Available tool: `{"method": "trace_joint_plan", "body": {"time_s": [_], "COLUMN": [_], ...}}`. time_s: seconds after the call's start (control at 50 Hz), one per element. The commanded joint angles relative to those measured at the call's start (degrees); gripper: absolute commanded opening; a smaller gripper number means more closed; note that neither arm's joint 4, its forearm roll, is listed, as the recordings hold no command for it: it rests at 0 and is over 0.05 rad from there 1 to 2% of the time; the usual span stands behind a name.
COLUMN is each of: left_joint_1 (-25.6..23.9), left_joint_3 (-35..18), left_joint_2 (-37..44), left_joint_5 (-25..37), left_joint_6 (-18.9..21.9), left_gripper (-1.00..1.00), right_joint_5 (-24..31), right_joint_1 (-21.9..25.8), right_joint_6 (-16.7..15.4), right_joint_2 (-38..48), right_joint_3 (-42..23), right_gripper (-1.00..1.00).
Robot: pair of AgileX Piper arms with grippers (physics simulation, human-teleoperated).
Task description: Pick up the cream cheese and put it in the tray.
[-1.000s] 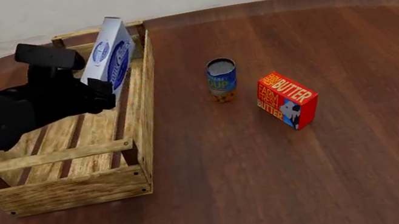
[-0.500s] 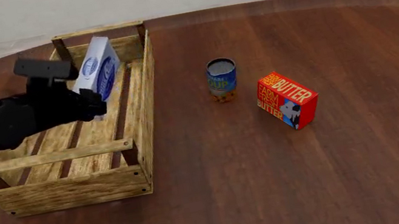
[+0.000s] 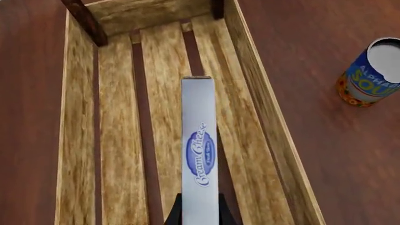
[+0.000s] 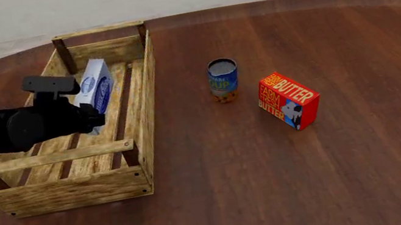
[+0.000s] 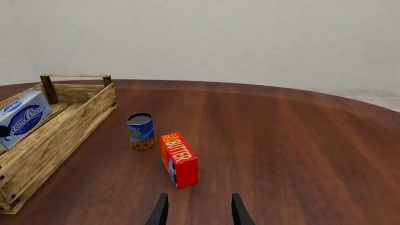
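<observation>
Item count, bench (image 4: 296, 182):

- Tray (image 4: 143, 107): one.
- Cream cheese (image 4: 95, 89) box: one, at the tip of the left tool (image 4: 90, 116), inside the tray.
- Soup can (image 4: 223, 79): one.
- Butter box (image 4: 289, 100): one, ahead of the right tool (image 5: 197, 211).
- Tools: two.

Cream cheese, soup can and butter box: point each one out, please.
cream cheese (image 3: 199, 154), left wrist view, on the blue oval logo.
soup can (image 4: 223, 80), front view, on its label.
butter box (image 4: 289, 98), front view, on the red front.
</observation>
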Motion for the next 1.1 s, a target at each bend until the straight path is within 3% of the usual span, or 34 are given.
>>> {"method": "trace_joint_plan", "body": {"time_s": [0.02,0.18,0.22,0.28,0.56,1.1], "left_joint_1": [1.0,1.3,2.6,2.4,3.8,4.1], "left_joint_3": [-2.1,-4.5,-5.9,-6.5,-10.3,-9.4], "left_joint_2": [3.1,6.0,8.0,8.4,12.2,15.5], "left_joint_5": [0.4,1.3,1.8,2.2,4.5,2.5], "left_joint_6": [1.4,0.5,2.8,1.4,2.9,2.9], "left_gripper": [-1.00,-1.00,-1.00,-1.00,-1.00,-1.00], "right_joint_5": [0.1,0.1,0.2,0.1,0.1,0.3], "right_joint_1": [-0.1,-0.2,-0.1,-0.2,-0.3,-0.2], "right_joint_6": [0.1,0.2,0.1,0.2,0.3,0.0], "right_joint_2": [0.0,0.0,0.0,0.0,0.0,0.0], "right_joint_3": [0.0,0.0,0.0,0.0,0.0,0.0], "right_gripper": [1.00,1.00,1.00,1.00,1.00,1.00]}}
